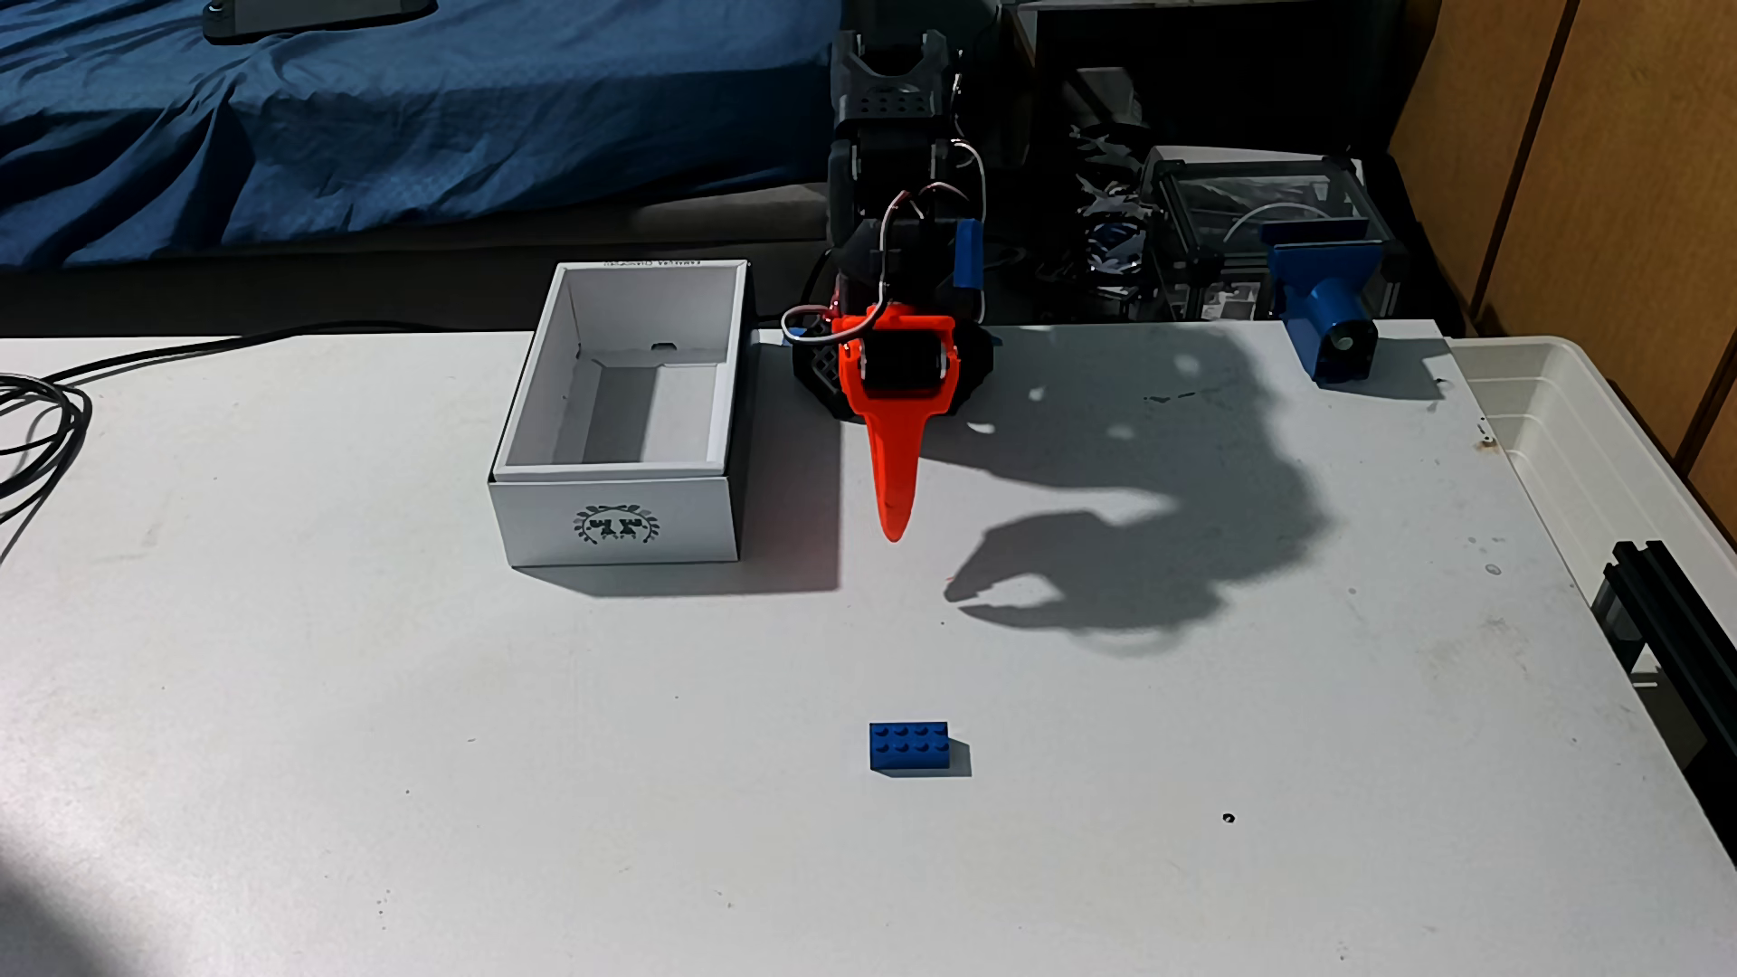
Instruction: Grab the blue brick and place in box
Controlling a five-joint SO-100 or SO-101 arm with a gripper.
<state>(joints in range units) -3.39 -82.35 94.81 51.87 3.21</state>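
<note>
Orange-fingered and pointing down, the gripper (893,526) hangs above the tabletop (376,752) just right of the box (620,535) in the fixed view, holding nothing and touching nothing. From this head-on angle the fingers overlap, so the picture itself does not settle the opening; the shadow on the tabletop shows two tips with only a thin gap, which suggests nearly closed, but I cannot tell for sure.

Well apart from it, nearer the camera, the blue brick (910,745) lies flat on the tabletop, studs up, its long side running across the view. It is likely light, rigid and hard plastic, with smooth, somewhat slippery side walls. Best hold, by my judgement, is across the short width, fingers on the two long walls at mid-length, low enough to avoid the studs. The box stands open and empty.
</note>
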